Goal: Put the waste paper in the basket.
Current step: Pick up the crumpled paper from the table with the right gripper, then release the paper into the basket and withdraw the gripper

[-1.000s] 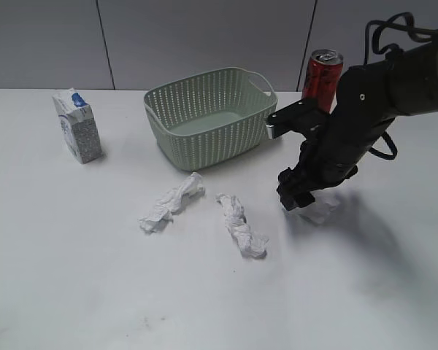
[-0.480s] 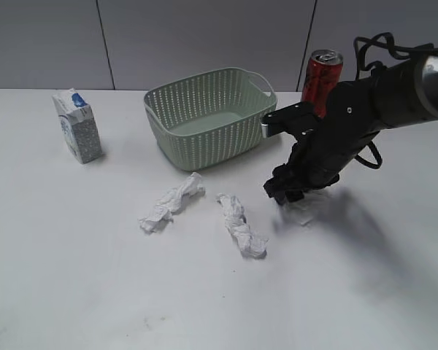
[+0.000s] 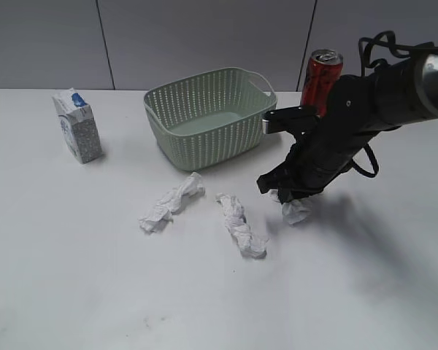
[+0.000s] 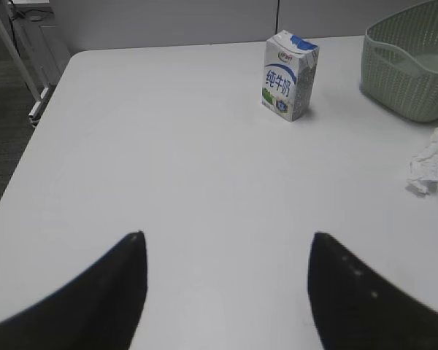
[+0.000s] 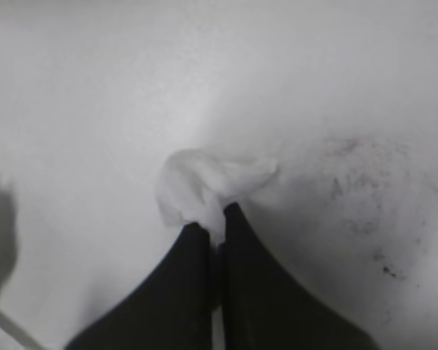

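Observation:
My right gripper [image 3: 281,195] is shut on a crumpled piece of waste paper [image 3: 296,211] and holds it just above the table, in front of and to the right of the green basket [image 3: 208,127]. In the right wrist view the paper [image 5: 204,182] sticks out past the closed gripper [image 5: 215,219]. Two more twisted pieces of waste paper lie on the table: one [image 3: 171,203] at centre left, one [image 3: 241,224] at centre. My left gripper [image 4: 226,244] is open and empty over bare table; one paper piece [image 4: 431,159] shows at that view's right edge.
A red can [image 3: 320,79] stands behind my right arm, right of the basket. A milk carton [image 3: 77,125] stands at the far left and also shows in the left wrist view [image 4: 288,75]. The basket's rim [image 4: 416,44] shows at the top right of the left wrist view.
My right gripper has moved left, toward the basket, and risen a little with the waste paper pinched in it. The two other papers have not moved.

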You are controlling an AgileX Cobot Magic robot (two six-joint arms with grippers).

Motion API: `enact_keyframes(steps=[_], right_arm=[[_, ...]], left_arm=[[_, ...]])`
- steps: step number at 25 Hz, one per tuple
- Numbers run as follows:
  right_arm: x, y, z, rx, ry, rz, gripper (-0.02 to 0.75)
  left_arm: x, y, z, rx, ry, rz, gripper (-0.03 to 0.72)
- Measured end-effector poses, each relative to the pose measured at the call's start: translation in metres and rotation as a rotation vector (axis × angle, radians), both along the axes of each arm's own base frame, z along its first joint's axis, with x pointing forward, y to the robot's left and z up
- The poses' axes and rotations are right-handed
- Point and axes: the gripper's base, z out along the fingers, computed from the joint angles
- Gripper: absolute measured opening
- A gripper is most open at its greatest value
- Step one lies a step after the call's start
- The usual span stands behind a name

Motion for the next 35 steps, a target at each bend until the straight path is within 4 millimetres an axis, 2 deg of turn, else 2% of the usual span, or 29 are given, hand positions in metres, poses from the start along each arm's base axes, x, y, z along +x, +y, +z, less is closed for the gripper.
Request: enact_keyframes(steps=[3, 5, 8, 12, 17, 20, 22, 24, 26, 32, 34, 35], right_arm=[[0.003, 0.003, 0.006, 0.022, 0.014, -0.015, -0.008], [0.011, 0.008, 0.018, 0.051, -0.012, -0.023, -0.008], [0.028, 0.018, 0.053, 0.121, -0.097, -0.036, -0.008], [0.052, 0.033, 0.112, 0.246, -0.213, -0.051, -0.008], [0.079, 0.045, 0.187, 0.376, -0.481, -0.052, -0.008], [0.087, 0.048, 0.212, 0.43, -0.653, -0.069, -0.008], [0.087, 0.053, 0.218, 0.449, -0.715, -0.072, -0.008], [0.088, 0.062, 0.215, 0.454, -0.747, -0.062, -0.008], [0.091, 0.071, 0.201, 0.439, -0.75, -0.047, -0.008], [0.107, 0.087, 0.115, 0.34, -0.595, -0.017, 0.0], [0.107, 0.088, 0.091, 0.297, -0.526, 0.005, 0.043], [0.107, 0.088, 0.083, 0.274, -0.501, 0.019, 0.093]], left_arm=[[0.0, 0.0, 0.0, 0.0, 0.0, 0.0, 0.529], [0.0, 0.0, 0.0, 0.0, 0.0, 0.0, 0.529], [0.0, 0.0, 0.0, 0.0, 0.0, 0.0, 0.529], [0.0, 0.0, 0.0, 0.0, 0.0, 0.0, 0.529], [0.0, 0.0, 0.0, 0.0, 0.0, 0.0, 0.529], [0.0, 0.0, 0.0, 0.0, 0.0, 0.0, 0.529], [0.0, 0.0, 0.0, 0.0, 0.0, 0.0, 0.529], [0.0, 0.0, 0.0, 0.0, 0.0, 0.0, 0.529], [0.0, 0.0, 0.0, 0.0, 0.0, 0.0, 0.529], [0.0, 0.0, 0.0, 0.0, 0.0, 0.0, 0.529], [0.0, 0.0, 0.0, 0.0, 0.0, 0.0, 0.529], [0.0, 0.0, 0.0, 0.0, 0.0, 0.0, 0.529]])
